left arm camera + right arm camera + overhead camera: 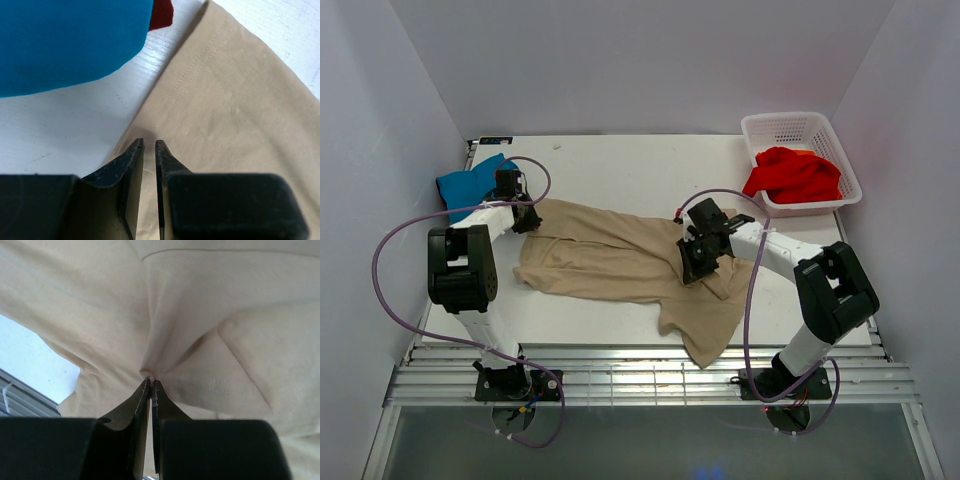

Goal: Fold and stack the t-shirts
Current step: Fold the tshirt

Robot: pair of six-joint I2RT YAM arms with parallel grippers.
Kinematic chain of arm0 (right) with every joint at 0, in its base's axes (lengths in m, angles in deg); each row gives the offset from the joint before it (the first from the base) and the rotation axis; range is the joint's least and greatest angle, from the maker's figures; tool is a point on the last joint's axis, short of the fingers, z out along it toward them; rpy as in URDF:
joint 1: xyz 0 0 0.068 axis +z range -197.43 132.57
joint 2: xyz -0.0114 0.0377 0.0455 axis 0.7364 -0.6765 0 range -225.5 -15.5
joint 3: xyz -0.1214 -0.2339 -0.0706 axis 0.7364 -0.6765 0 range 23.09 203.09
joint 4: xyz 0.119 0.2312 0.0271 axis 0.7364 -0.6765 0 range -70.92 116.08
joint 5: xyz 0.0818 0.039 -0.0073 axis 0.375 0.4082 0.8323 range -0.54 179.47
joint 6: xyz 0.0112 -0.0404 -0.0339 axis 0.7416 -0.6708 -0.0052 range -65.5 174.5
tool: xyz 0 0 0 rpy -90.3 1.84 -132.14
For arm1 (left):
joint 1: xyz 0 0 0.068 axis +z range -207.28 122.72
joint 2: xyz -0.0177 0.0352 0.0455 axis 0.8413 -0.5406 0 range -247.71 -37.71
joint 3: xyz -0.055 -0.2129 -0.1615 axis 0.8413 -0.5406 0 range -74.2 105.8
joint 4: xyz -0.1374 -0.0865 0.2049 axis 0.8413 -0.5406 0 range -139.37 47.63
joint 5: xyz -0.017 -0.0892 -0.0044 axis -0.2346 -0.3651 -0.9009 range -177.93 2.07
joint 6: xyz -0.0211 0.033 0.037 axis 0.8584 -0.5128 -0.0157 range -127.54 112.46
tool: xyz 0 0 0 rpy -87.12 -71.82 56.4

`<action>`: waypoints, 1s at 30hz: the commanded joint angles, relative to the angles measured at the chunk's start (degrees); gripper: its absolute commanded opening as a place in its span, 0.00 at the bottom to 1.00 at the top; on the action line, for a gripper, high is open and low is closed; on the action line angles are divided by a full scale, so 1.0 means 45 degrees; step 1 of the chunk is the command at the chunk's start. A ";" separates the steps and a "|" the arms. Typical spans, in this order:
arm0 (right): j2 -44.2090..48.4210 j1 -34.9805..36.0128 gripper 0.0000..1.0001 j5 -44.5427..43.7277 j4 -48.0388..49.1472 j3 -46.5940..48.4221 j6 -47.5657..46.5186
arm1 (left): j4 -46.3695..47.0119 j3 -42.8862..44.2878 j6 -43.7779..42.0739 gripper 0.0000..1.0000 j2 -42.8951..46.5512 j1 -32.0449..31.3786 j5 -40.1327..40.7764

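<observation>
The tan-beige t-shirt (620,260) lies spread and wrinkled across the table's middle, its lower part hanging over the front edge. My left gripper (525,218) sits at its left corner, jaws nearly closed on the hem (149,142). My right gripper (692,265) is shut on a puckered fold of the tan cloth (151,381). The teal-blue t-shirt (470,182) lies bunched at the far left, right beside the left gripper (65,40). A bit of the dark red t-shirt (161,15) shows behind it. The bright red t-shirt (795,172) lies in the basket.
A white lattice basket (790,120) stands at the table's back right corner. White walls close in the table on three sides. A slatted metal rail (640,375) runs along the front edge.
</observation>
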 commanded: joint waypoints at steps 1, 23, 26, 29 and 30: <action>0.0483 0.0406 0.09 0.1001 0.0308 -0.0410 0.0400 | 0.0103 0.0344 -0.0004 0.26 -0.0052 -0.0048 -0.0219; -0.0431 0.0037 0.57 -0.4501 -0.0530 0.3530 0.0109 | 0.0103 0.2198 -0.0062 0.26 -0.0852 -0.0166 -0.1117; -0.1348 -0.0373 0.56 -0.5753 -0.0861 0.4177 -0.0418 | 0.0122 0.2940 -0.0024 0.26 -0.1321 -0.0185 -0.1565; -0.2247 -0.0725 0.55 -0.6613 -0.0902 0.4763 -0.0693 | 0.0122 0.3604 -0.0004 0.25 -0.1944 -0.0244 -0.1995; -0.2445 -0.0880 0.54 -0.6886 -0.0883 0.4997 -0.0848 | 0.0142 0.3741 -0.0023 0.24 -0.2121 -0.0282 -0.2074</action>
